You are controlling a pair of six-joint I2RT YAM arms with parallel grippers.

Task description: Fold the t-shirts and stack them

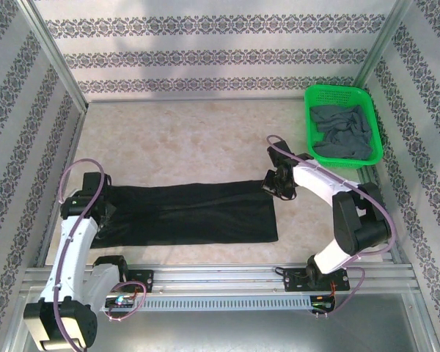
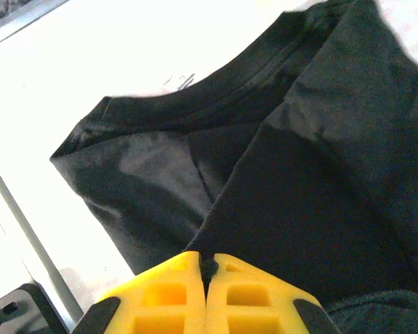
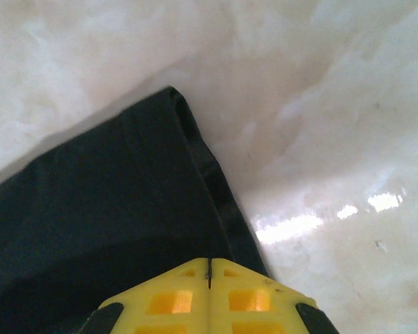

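At the left, the left gripper (image 2: 209, 270) had its yellow fingers pressed together at the neck end of the black t-shirt (image 1: 191, 213), and the edge of a folded layer ran straight into the seam between them, so it appeared to be pinching that cloth. Just beyond the fingers, the ribbed collar (image 2: 216, 90) curved in a thick stitched band, and the folded layers lay over one another with soft creases and a dull sheen. The shirt lay flat on the pale, glossy, marbled desk (image 1: 191, 139) as a long narrow strip between the two arms. It looked thin, light and limp, so it would likely sag and slide on the smooth top. The doubled edges, collar and hem looked like the firmest places to take hold. At the strip's right end, the right gripper (image 3: 209, 268) also had its fingers pressed together over the stitched hem (image 3: 210, 177), near the far corner, apparently nipping it. Further right, in the far corner, a green plastic mesh basket (image 1: 337, 89) held the grey t-shirt (image 1: 342, 130), crumpled in a loose heap and not yet folded.
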